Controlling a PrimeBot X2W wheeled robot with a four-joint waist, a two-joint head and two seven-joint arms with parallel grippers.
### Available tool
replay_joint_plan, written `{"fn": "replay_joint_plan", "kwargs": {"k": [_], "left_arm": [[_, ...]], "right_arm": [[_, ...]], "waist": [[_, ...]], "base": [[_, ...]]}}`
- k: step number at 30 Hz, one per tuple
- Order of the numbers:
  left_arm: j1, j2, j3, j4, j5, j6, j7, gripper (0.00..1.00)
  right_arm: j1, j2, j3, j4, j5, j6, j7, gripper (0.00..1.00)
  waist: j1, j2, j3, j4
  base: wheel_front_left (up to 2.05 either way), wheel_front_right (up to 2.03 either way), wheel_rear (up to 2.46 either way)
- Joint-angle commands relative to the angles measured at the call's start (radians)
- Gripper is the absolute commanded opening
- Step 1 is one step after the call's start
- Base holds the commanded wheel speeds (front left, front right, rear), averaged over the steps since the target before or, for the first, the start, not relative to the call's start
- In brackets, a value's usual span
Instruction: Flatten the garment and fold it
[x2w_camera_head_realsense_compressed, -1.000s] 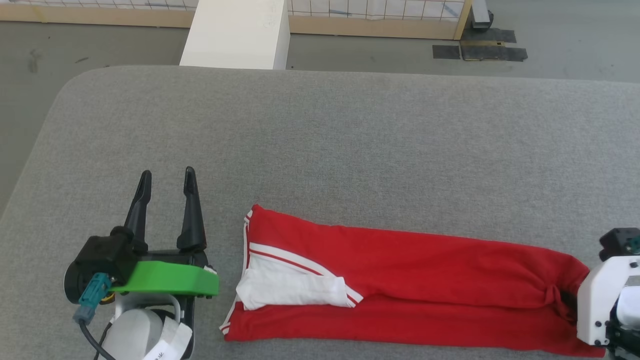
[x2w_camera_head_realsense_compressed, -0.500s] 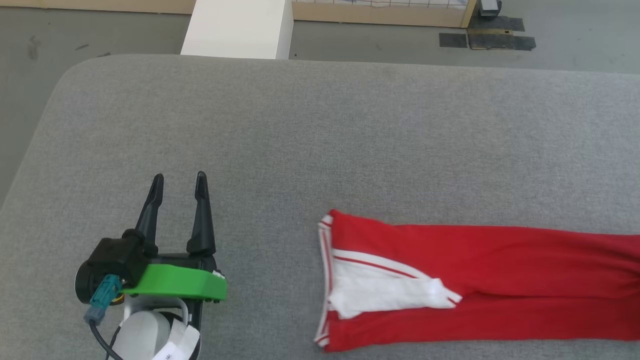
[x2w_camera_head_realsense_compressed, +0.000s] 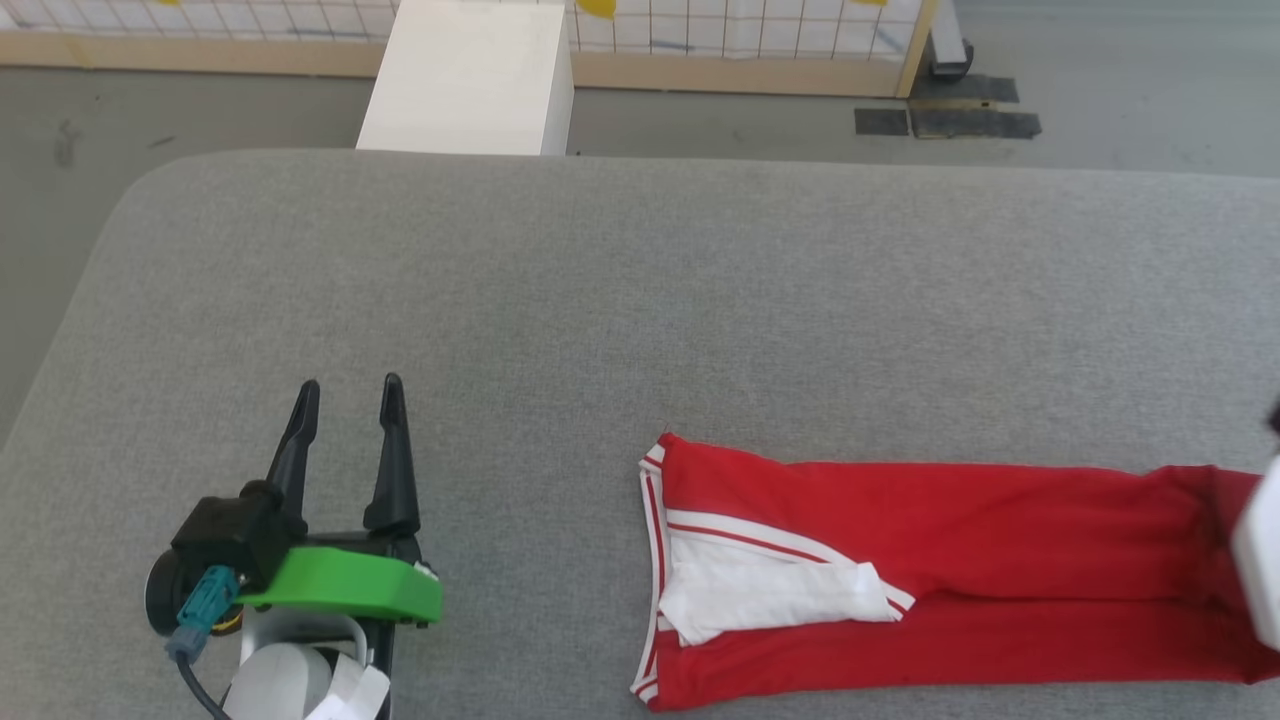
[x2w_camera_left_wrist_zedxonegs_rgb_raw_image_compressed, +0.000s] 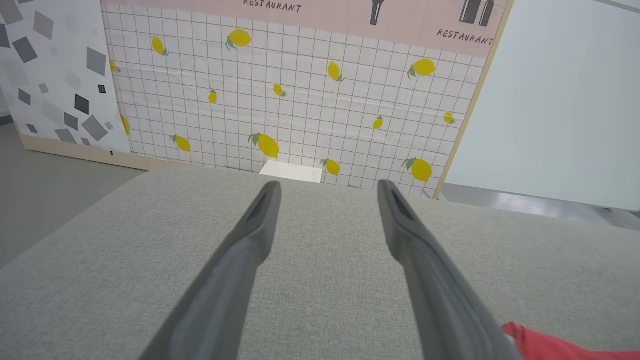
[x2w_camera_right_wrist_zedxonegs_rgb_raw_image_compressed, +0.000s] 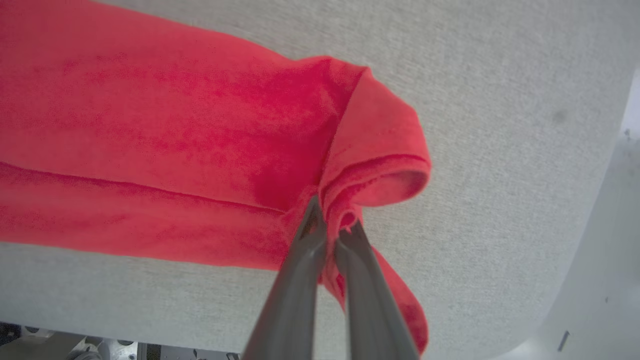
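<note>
In the last second we had dragged the garment (x2w_camera_head_realsense_compressed: 1000, 560), a long red strip with a white sleeve on top, rightward along the near edge of the bench (x2w_camera_head_realsense_compressed: 600, 300), well clear of our left gripper (x2w_camera_head_realsense_compressed: 351, 384); we judged this as lining it up for folding. Our right gripper (x2w_camera_right_wrist_zedxonegs_rgb_raw_image_compressed: 332, 220) was clamped on its bunched right end, while the left hovered, fingers spread, pointing toward the far edge.

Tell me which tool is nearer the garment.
Right. The right tool is shut on one end of the garment; the left tool stands open over the grey surface, apart from it.
</note>
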Motion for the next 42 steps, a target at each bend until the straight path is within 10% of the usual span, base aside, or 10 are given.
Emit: {"fn": "replay_joint_plan", "kwargs": {"k": [1, 14, 38, 39, 40, 42], "left_arm": [[0.014, 0.001, 0.007, 0.003, 0.009, -0.007, -0.005, 1.0], [0.038, 0.003, 0.01, 0.006, 0.023, -0.026, -0.005, 1.0], [0.021, -0.033, -0.029, 0.039, 0.032, -0.041, -0.005, 1.0], [0.022, -0.033, -0.026, 0.038, 0.032, -0.041, -0.005, 1.0], [0.025, -0.034, -0.022, 0.037, 0.033, -0.04, -0.005, 1.0], [0.029, -0.033, -0.016, 0.038, 0.034, -0.04, -0.005, 1.0]], "right_arm": [[0.021, -0.001, 0.027, -0.07, 0.031, -0.002, 0.024, 0.0], [-0.031, 0.133, 0.332, -0.282, 0.151, -0.002, -0.003, 0.0], [-0.239, 0.457, 0.606, 0.289, 0.054, -0.002, -0.373, 0.0], [-0.243, 0.462, 0.611, 0.296, 0.06, -0.002, -0.38, 0.35], [-0.25, 0.466, 0.621, 0.299, 0.07, -0.002, -0.386, 1.0], [-0.264, 0.473, 0.644, 0.286, 0.099, -0.002, -0.396, 1.0]], "waist": [[-0.0001, -0.0001, -0.014, -0.01], [-0.0001, -0.0001, -0.012, 0.018], [-0.0001, -0.0001, 0.038, 0.129], [-0.0001, -0.0001, 0.037, 0.125], [-0.0001, -0.0001, 0.034, 0.119], [-0.0001, -0.0001, 0.026, 0.105]], "base": [[0.0, 0.0, 0.0], [0.0, 0.0, 0.0], [0.0, 0.0, 0.0], [0.0, 0.0, 0.0], [0.0, 0.0, 0.0], [0.0, 0.0, 0.0]]}}
